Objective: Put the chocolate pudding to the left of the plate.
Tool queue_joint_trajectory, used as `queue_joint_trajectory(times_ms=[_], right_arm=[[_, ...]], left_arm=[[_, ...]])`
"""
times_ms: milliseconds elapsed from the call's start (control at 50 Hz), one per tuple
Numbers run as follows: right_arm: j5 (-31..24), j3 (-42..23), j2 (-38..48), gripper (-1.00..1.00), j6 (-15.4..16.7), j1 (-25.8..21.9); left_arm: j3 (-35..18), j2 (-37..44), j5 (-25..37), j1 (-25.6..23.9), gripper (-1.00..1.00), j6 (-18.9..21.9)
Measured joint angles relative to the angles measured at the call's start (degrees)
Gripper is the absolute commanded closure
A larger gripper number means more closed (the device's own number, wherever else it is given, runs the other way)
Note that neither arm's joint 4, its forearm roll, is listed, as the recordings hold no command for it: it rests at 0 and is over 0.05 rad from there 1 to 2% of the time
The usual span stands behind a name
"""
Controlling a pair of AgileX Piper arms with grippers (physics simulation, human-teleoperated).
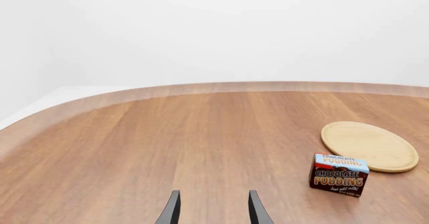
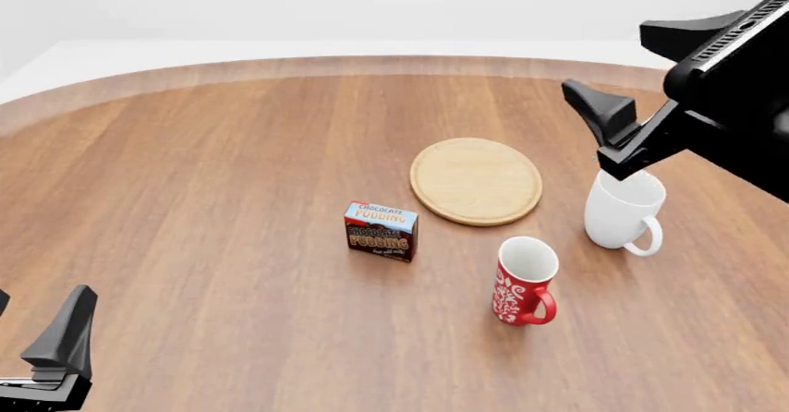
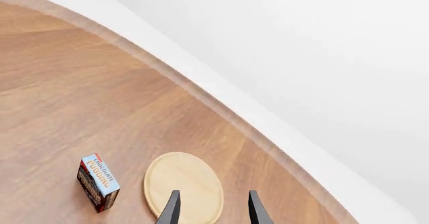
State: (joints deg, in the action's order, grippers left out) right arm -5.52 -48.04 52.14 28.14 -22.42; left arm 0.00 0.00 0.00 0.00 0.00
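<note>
The chocolate pudding (image 2: 381, 231) is a small brown box with a light blue and red top, standing upright on the table. It sits just in front of and left of the plate (image 2: 476, 180), a flat round light-wood disc. Both also show in the left wrist view, pudding (image 1: 339, 175) and plate (image 1: 368, 145), and in the right wrist view, pudding (image 3: 98, 182) and plate (image 3: 183, 188). My left gripper (image 2: 31, 324) is open and empty at the near left, far from the box. My right gripper (image 2: 641, 68) is open and empty, raised at the far right above the white mug.
A white mug (image 2: 620, 211) stands right of the plate, under my right gripper. A red patterned mug (image 2: 526, 280) stands in front of the plate, right of the pudding. The wooden table (image 2: 210, 172) has a curved far edge.
</note>
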Motion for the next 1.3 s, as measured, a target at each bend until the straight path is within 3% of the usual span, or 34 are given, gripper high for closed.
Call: queue_joint_trajectory(times_ms=[240, 480, 940, 1300], right_arm=[[-2.56, -4.6, 10.04, -1.0, 2.04, -3.64], [-3.5, -5.26, 17.02, -1.0, 3.34, -6.88], [-2.43, -4.73, 26.28, -1.0, 3.25, -12.69], [0.38, -5.35, 32.22, -1.0, 2.79, -13.7]], left_arm=[[0.0, 0.0, 0.0, 0.0, -1.0, 0.0], [0.0, 0.0, 0.0, 0.0, -1.0, 0.0], [0.0, 0.0, 0.0, 0.0, -1.0, 0.0], [0.0, 0.0, 0.0, 0.0, -1.0, 0.0]])
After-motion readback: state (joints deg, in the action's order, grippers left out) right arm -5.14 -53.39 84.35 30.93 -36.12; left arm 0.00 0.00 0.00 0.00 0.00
